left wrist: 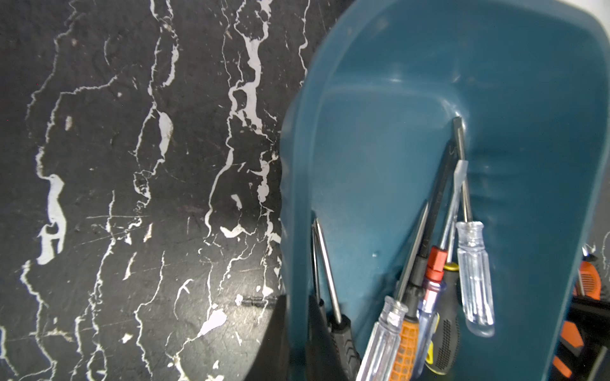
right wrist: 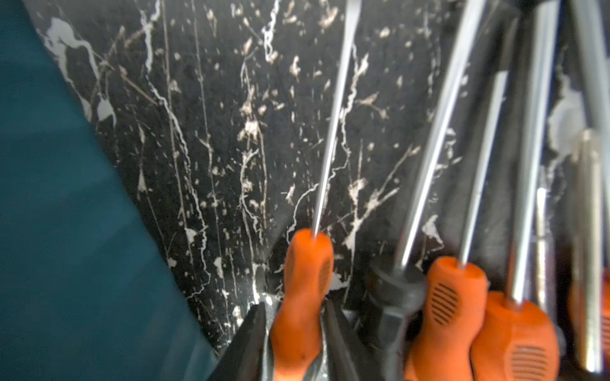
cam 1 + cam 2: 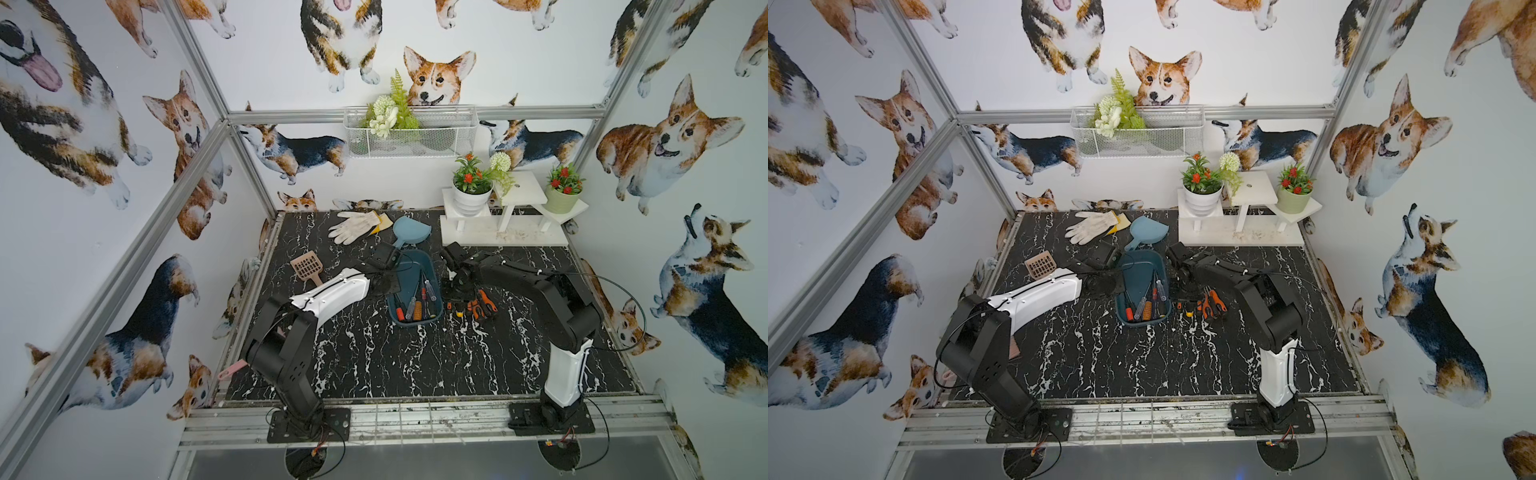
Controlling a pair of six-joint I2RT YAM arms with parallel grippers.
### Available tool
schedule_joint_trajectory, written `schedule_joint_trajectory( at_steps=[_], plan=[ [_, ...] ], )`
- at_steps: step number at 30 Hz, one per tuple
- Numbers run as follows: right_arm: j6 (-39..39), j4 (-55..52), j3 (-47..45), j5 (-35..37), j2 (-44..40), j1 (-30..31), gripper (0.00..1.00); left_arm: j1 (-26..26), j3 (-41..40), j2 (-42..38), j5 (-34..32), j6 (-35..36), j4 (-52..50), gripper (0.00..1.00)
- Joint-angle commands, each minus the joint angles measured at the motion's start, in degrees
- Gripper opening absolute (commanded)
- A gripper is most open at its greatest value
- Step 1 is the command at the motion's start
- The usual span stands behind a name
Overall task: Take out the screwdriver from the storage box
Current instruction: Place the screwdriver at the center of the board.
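Screwdrivers [image 3: 415, 301], several of them, still lie in the storage box [image 3: 411, 266], handles bunched at its near end. A pile of orange-handled screwdrivers [image 3: 478, 306] sits out on the table [image 3: 395, 361], just beside the box's right wall. Right hand [image 2: 293, 333] is low at that pile, jaws narrow on either side of one orange screwdriver handle [image 2: 308, 273] that rests on the table; can't tell if it is gripping or letting go. Left hand [image 3: 386, 286] is clamped on the box's left wall, likely steadying it. Looks partly done: this one is out, more remain inside.
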Motion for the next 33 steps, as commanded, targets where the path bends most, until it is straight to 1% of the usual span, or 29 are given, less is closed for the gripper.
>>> schedule_joint_trajectory(
  at_steps=[1, 11, 18, 28, 30, 33],
  plan=[
    [-0.5, -1.7, 0.2, 1.2, -0.9, 0.0, 0.41, 0.2, 0.7, 0.0, 0.1, 0.3, 1.2, 0.00],
    [-0.7, 0.1, -1.0, 1.8, -4.7, 0.1, 0.49, 0.2, 0.3, -1.0, -0.1, 0.5, 1.2, 0.00],
    [-1.3, 2.5, -2.2, 2.8, -9.4, 0.1, 0.56, 0.4, 0.3, -1.3, -0.7, 0.7, 1.2, 0.00],
    [-4.2, 1.3, -0.9, 1.9, -14.6, 0.9, 0.57, 0.4, 0.0, -1.3, 0.0, 0.9, 2.1, 0.00],
    [-4.5, 1.2, -0.8, 1.7, -15.2, 1.2, 0.57, 0.4, 0.0, -3.0, -0.1, 0.8, 2.1, 0.00],
    [-5.6, 2.3, -0.7, -1.4, -16.5, 2.2, 0.57, 0.4, -0.1, -3.0, 0.0, 0.6, 2.5, 0.00]
  ],
)
